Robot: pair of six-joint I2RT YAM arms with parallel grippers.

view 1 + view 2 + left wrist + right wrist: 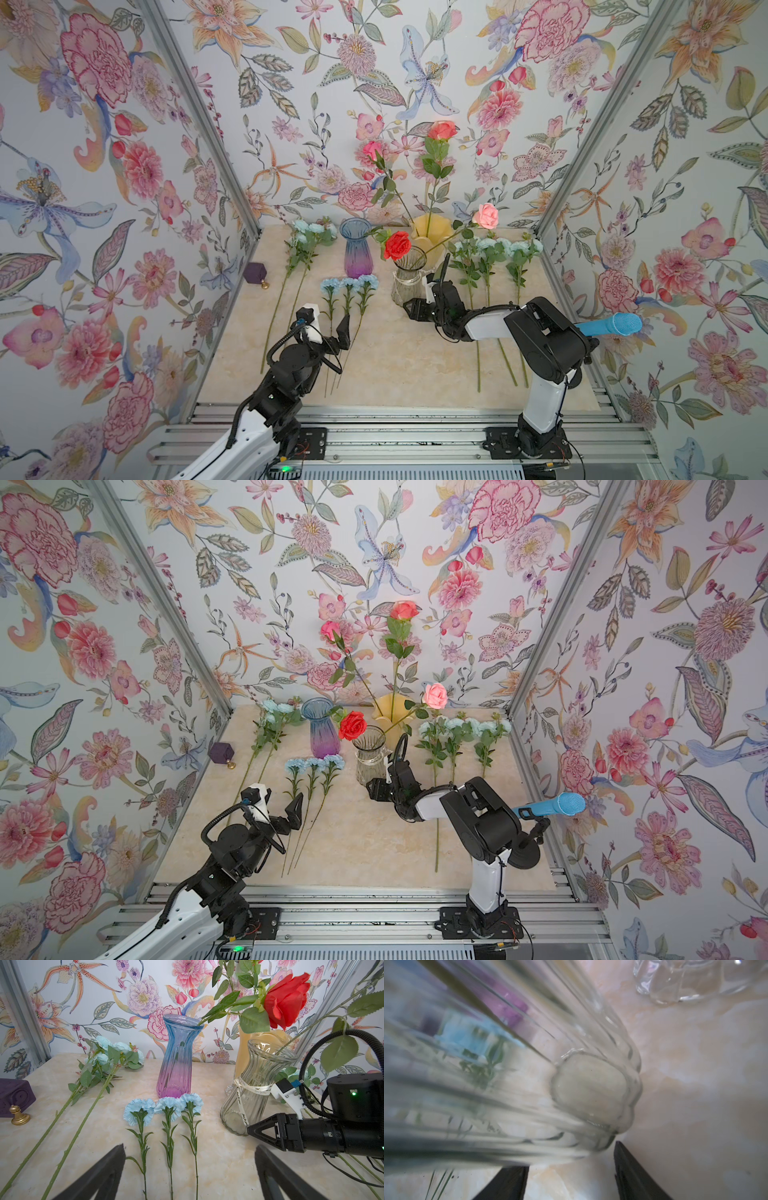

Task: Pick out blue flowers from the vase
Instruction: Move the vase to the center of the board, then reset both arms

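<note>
Three blue flowers (349, 286) lie on the marble tabletop (395, 365), floral walls (104, 166) around; my left pincer (190, 1147) is spread, my right pincer (566, 1155) spread at the clear vase (409, 276).

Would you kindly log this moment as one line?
blue flowers: all lying on table | left claw: open above three stems | right claw: open by clear vase base | roses: in vases

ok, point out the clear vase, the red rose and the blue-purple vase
clear vase (261, 1068): left wrist view, on its ribbed neck.
red rose (397, 245): in a top view, middle of the bloom.
blue-purple vase (356, 253): in a top view, mid-body.
</note>
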